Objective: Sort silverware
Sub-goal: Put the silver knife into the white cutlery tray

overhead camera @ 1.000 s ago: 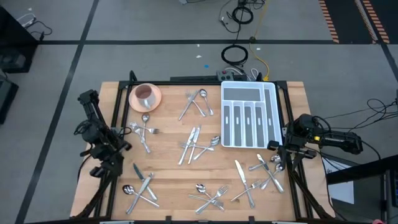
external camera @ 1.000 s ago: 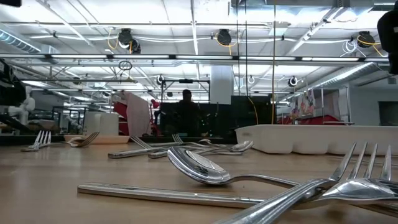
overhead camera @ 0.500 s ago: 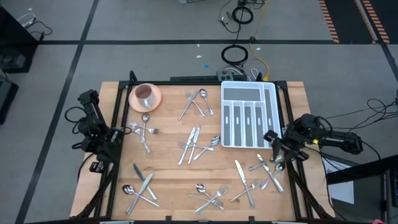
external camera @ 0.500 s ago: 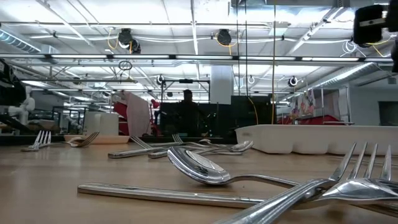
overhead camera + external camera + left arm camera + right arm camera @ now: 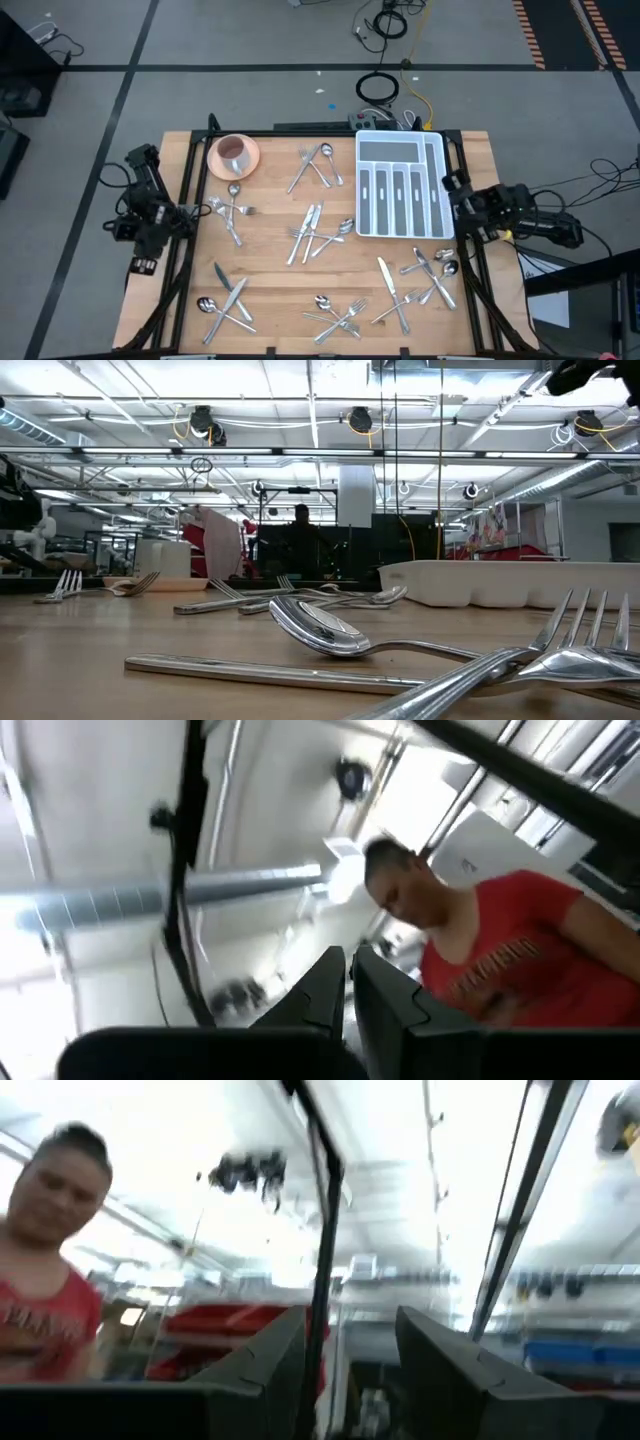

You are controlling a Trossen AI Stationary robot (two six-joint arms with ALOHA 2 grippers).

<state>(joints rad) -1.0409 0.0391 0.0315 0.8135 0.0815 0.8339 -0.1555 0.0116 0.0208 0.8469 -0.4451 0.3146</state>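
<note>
Both arms have shifted since a second ago: the right gripper (image 5: 457, 188), which hung over the cutlery at the table's right edge, now sits farther back beside the right wall of the white divided tray (image 5: 437, 180), and the left gripper (image 5: 180, 214) has drawn back a little toward the table's left edge.

In the right wrist view its two dark fingers (image 5: 275, 1360) stand clearly apart, with nothing between them. In the left wrist view the left arm's fingers (image 5: 320, 995) stand almost together, only a thin slit between them, holding nothing. Both wrist cameras point up into the room, where a person in a red shirt (image 5: 490, 960) shows.

The silverware (image 5: 318, 232) lies scattered in loose heaps on the wooden table (image 5: 270, 260): one heap mid-table, just left of the tray; one at the far side between the tray and the pink cup (image 5: 232, 152) on its saucer; a small one near the left gripper; one at the near left corner; one at the near middle; and a larger one at the near right, below the tray. None of it is seen in the tray's compartments from above.

From table height, a spoon (image 5: 320, 628) rests across a knife (image 5: 270, 672), with fork tines (image 5: 590, 622) rising at the right.
</note>
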